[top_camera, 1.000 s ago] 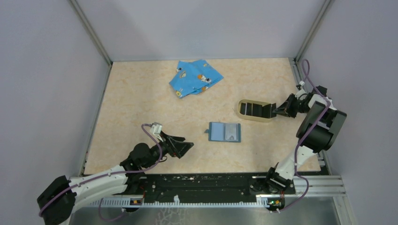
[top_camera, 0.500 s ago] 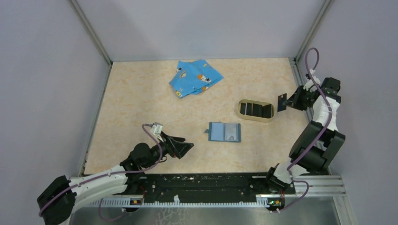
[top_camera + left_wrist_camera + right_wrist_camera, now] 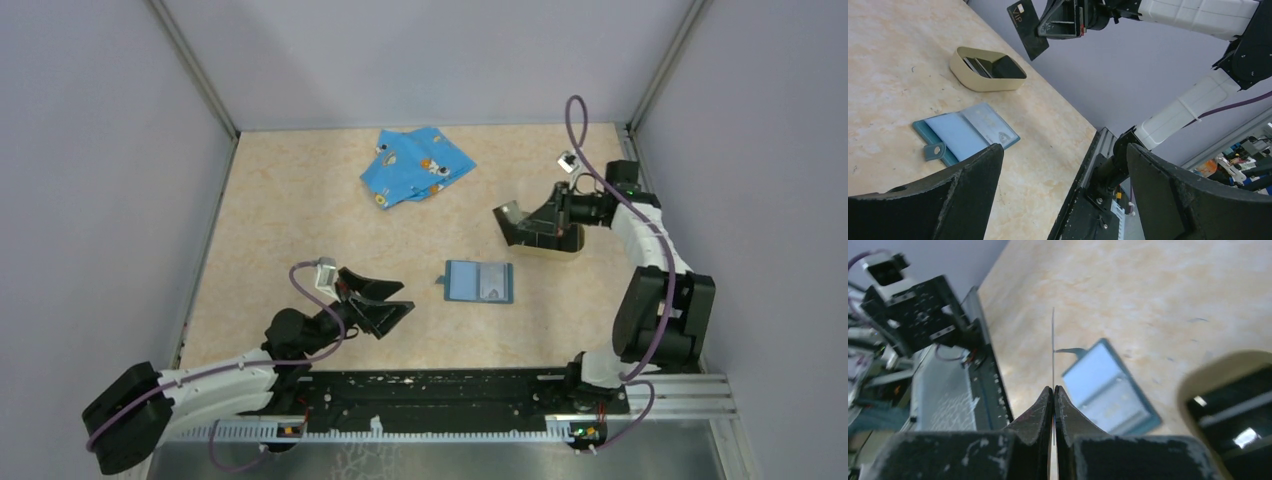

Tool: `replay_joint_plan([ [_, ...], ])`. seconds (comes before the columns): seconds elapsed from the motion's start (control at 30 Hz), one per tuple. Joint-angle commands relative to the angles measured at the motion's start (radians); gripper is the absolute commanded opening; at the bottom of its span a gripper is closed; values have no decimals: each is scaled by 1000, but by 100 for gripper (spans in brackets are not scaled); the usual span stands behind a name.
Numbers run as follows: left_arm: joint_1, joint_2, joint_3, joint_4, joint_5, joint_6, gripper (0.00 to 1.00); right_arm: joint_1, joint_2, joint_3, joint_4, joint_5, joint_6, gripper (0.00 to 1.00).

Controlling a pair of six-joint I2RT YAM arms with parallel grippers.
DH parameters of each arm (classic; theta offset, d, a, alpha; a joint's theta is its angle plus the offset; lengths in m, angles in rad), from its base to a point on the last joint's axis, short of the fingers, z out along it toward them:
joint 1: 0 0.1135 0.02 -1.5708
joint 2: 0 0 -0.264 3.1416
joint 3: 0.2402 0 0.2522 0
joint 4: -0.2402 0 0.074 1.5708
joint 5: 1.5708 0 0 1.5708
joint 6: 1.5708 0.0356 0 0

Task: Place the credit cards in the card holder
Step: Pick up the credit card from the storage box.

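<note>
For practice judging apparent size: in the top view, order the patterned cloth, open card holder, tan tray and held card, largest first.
1. patterned cloth
2. card holder and tan tray: alike, and the tray is partly covered
3. held card, smallest

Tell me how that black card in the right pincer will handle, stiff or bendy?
Probably stiff: the black card sticks straight out of the right pincer without drooping. Likely light and slippery, being thin enough to show as a bare line edge-on, so it could slide or pivot in that narrow pinch.
</note>
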Motion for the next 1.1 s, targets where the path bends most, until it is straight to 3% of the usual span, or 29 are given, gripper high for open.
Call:
replay_joint_plan([
  [0.0,1,51,-80,160,20,52,99,115,17,-23,-7,-234,-145,0],
  [0.17,0,123,-59,229,11,72,99,225,90,13,-314,-291,-509,0],
  [0.47,1,248,-22,327,42,79,99,430,243,144,-809,-210,-1104,0],
  [0.63,1,289,41,328,70,70,99,483,266,155,-823,-199,-1124,0],
  [0.83,1,346,96,335,96,55,97,499,252,148,-754,-193,-1037,0],
  [1.07,1,463,188,276,56,5,92,504,215,134,-709,-190,-993,0],
])
